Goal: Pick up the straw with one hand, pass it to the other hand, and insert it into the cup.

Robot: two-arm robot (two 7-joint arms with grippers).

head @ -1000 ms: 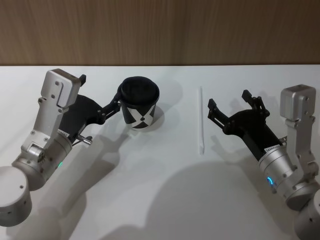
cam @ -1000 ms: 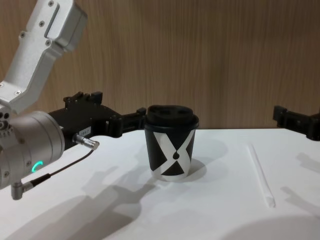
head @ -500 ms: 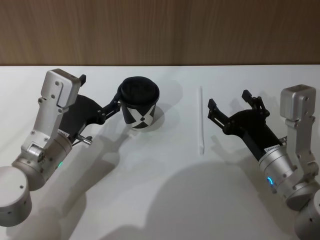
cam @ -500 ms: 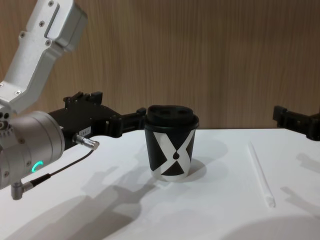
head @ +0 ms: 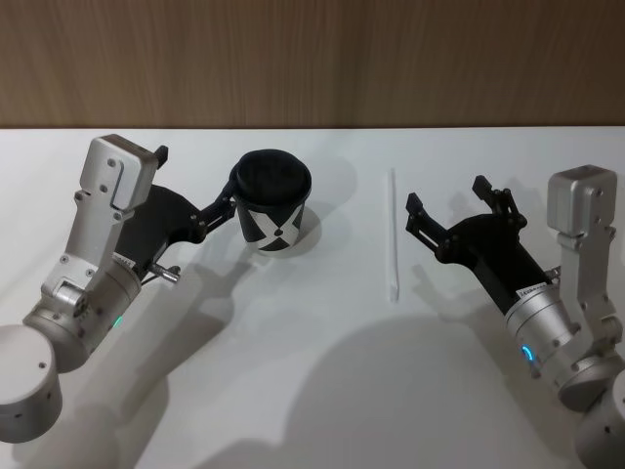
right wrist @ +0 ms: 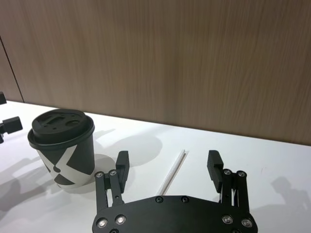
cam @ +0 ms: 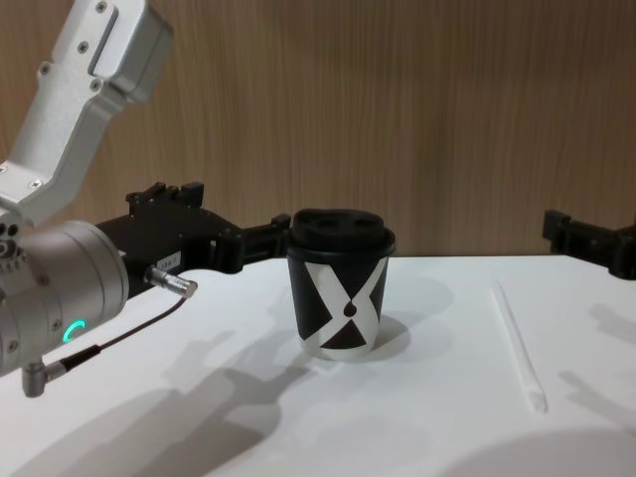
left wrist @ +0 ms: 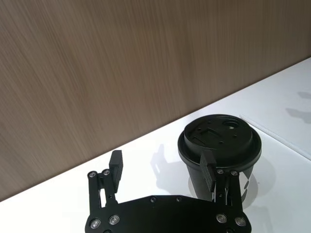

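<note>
Black cup upright, white straw flat on the desk.
In the head view the cup stands upper left of centre: black paper with a bold white X pattern and a small black drop mark, closed by a black domed lid. The straw, thin, straight and white, lies right of centre on the white desk, well apart from the cup, running almost straight up and down the frame. In the chest view the cup is at centre, the straw lower right.

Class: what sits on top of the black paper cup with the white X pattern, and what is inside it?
A black domed lid closes the black paper cup. The lid covers the inside, so its contents cannot be seen.
</note>
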